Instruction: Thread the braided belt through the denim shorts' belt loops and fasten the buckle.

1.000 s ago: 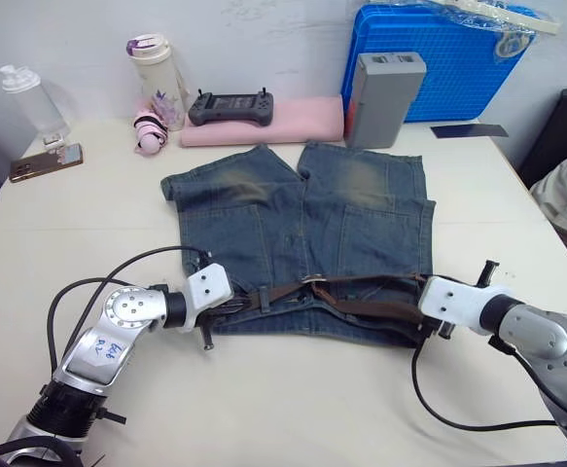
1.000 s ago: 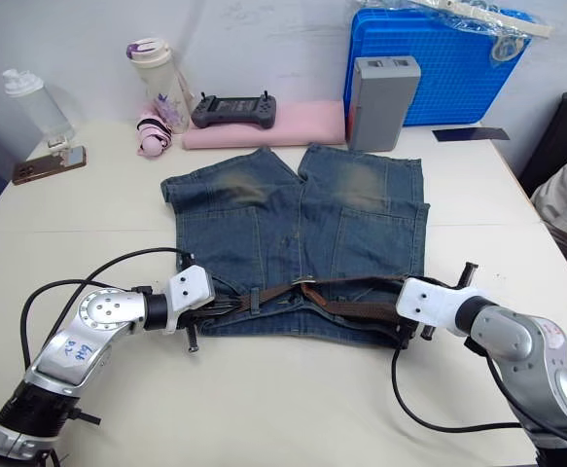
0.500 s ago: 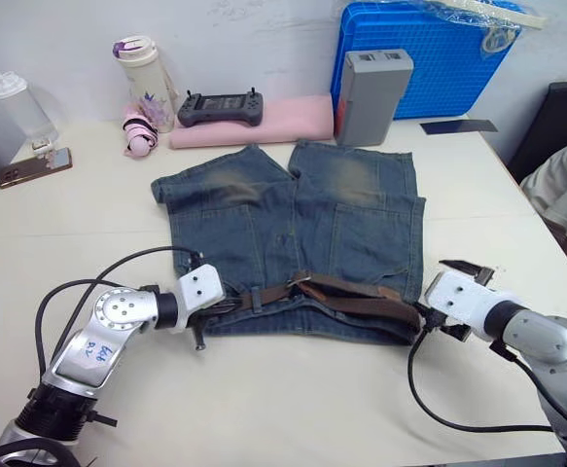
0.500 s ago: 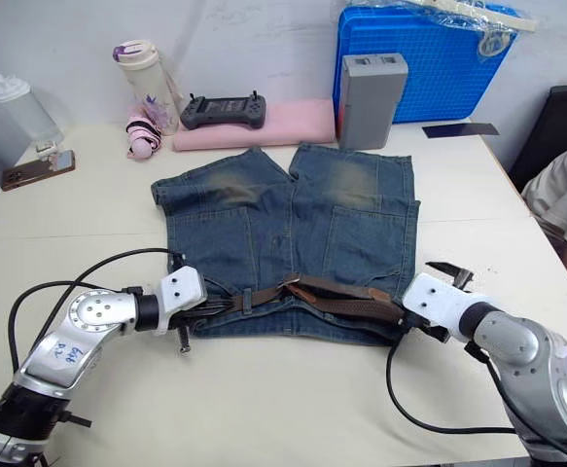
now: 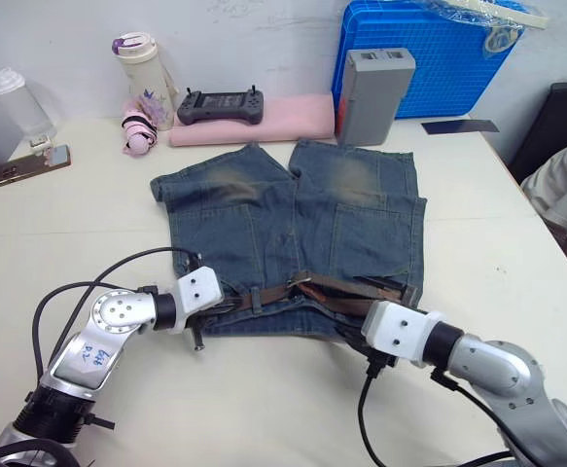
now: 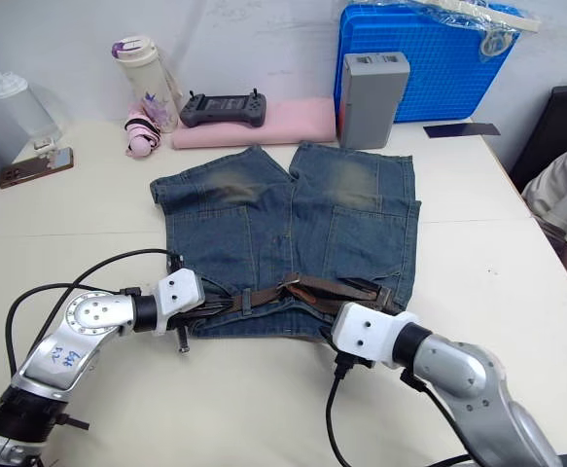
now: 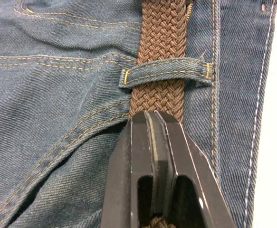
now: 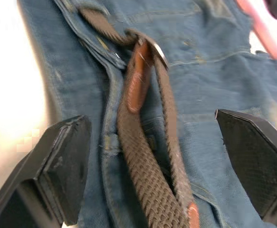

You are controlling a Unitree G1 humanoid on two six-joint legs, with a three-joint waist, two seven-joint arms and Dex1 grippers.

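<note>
A: What's biggest here?
B: The cream table [image 5: 88, 209]; the denim shorts [image 5: 293, 229] lie flat on it, legs pointing away, faded yellowish patches on both, waistband nearest the robot.

A: And the braided belt [image 5: 346, 287]?
B: It runs along the waistband, woven dark brown. Its right stretch doubles into a loose fold with a tan leather tab; where the end goes is hard to make out.

A: The grippers?
B: The left gripper [image 7: 153, 124] is clenched on the belt, black fingers pressed together just short of a belt loop [image 7: 164, 73], a stitched denim strip the braid passes under. The right gripper [image 8: 152, 156] is spread wide, holding nothing, its textured pads [image 8: 252, 152] on either side of the folded belt.

A: The buckle [image 8: 153, 50]?
B: A small silvery frame at the tab's tip near mid-waistband, partly blurred; I can't tell whether it's fastened.
</note>
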